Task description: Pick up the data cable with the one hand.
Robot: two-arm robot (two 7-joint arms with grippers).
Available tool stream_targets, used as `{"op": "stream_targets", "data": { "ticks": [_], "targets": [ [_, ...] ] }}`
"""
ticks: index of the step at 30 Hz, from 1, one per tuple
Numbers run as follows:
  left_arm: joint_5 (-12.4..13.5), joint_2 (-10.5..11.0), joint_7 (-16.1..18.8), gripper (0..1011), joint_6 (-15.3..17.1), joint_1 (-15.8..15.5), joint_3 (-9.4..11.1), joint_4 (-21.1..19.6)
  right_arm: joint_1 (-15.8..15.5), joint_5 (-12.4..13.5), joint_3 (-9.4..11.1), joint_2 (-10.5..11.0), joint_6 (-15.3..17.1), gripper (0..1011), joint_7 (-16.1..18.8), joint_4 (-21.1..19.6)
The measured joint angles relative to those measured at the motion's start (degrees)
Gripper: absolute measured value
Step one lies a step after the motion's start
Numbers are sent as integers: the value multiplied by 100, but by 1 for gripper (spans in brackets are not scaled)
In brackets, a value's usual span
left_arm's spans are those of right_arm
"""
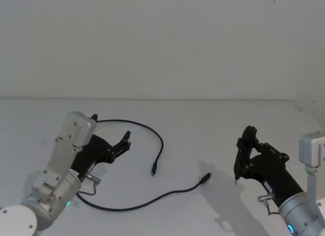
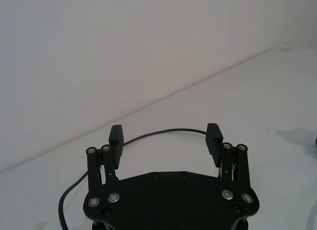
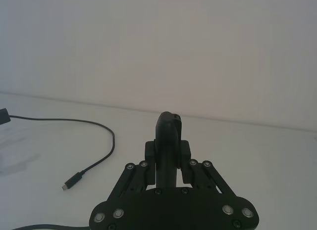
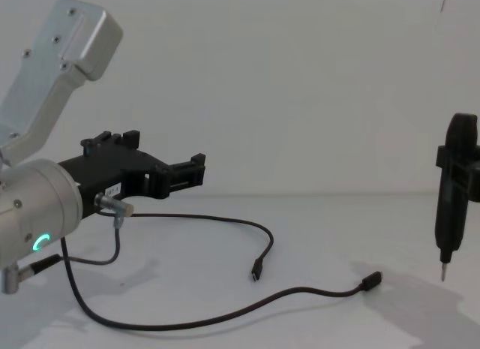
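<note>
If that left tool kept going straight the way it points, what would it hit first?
Probably the data cable: its curve lies just ahead of the open left tool. The tool hovers above the table, though, so it might pass over; depth is unclear.

The data cable (image 1: 162, 143) lay on the table (image 1: 213, 119), curving around the left gripper (image 1: 110, 127). Its left plug (image 1: 153, 173) and right plug (image 1: 205, 178) rested mid-table, left of the right gripper (image 1: 242, 154).
</note>
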Motion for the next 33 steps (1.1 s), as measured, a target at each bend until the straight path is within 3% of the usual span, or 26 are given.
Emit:
{"op": "stream_targets", "data": {
  "ticks": [33],
  "targets": [
    [-1,0,-1,1001,3,-1,4,0,0,0,0,0,0,279,0,0]
  ]
}}
